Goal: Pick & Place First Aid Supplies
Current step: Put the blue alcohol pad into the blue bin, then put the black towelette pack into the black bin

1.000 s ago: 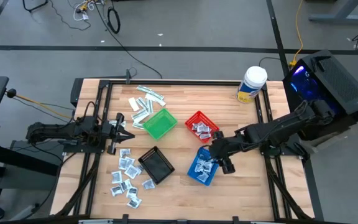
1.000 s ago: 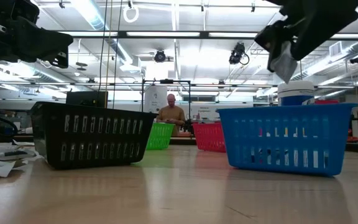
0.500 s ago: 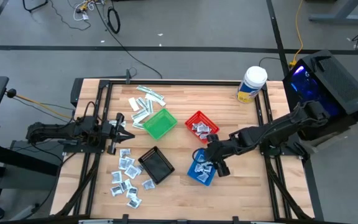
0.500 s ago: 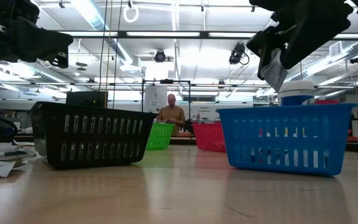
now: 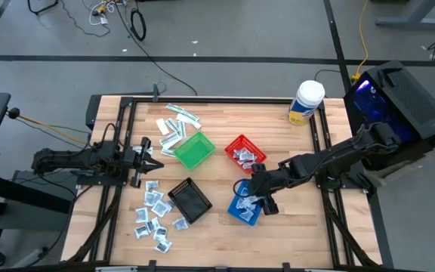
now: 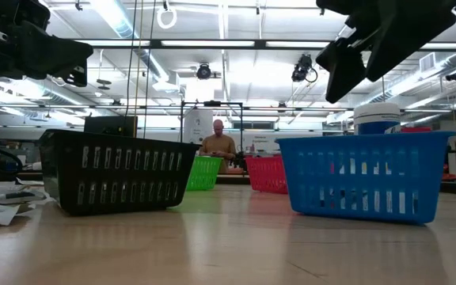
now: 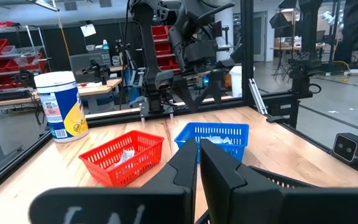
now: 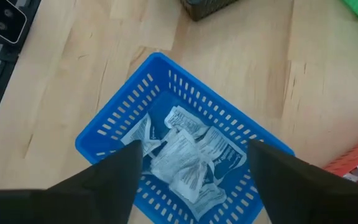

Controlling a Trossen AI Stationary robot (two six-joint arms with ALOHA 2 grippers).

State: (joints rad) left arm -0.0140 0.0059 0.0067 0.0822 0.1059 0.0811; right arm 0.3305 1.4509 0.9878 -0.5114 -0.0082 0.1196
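My right gripper (image 5: 260,198) hangs open over the blue basket (image 5: 242,208), tilted downward with nothing between its fingers (image 8: 114,180). Several white first aid packets (image 8: 185,158) lie in a heap on the basket's floor. Above the basket's rim (image 6: 362,141), the low view shows this gripper's fingers (image 6: 345,71) empty. More loose sachets (image 5: 153,215) lie flat on the table's near left, and narrow strips (image 5: 176,121) at the far left. My left gripper (image 5: 154,156) waits shut at the table's left edge, pointing level.
A red basket (image 5: 245,153) holding packets stands just beyond the blue one. A green basket (image 5: 193,149) and a black basket (image 5: 189,201) stand mid-table. A white-lidded tub (image 5: 306,102) is at the far right corner. A person shows far behind in the low view.
My right gripper held a white packet above the blue basket, then opened and let it go. The packet has dropped out of the fingers into the basket.
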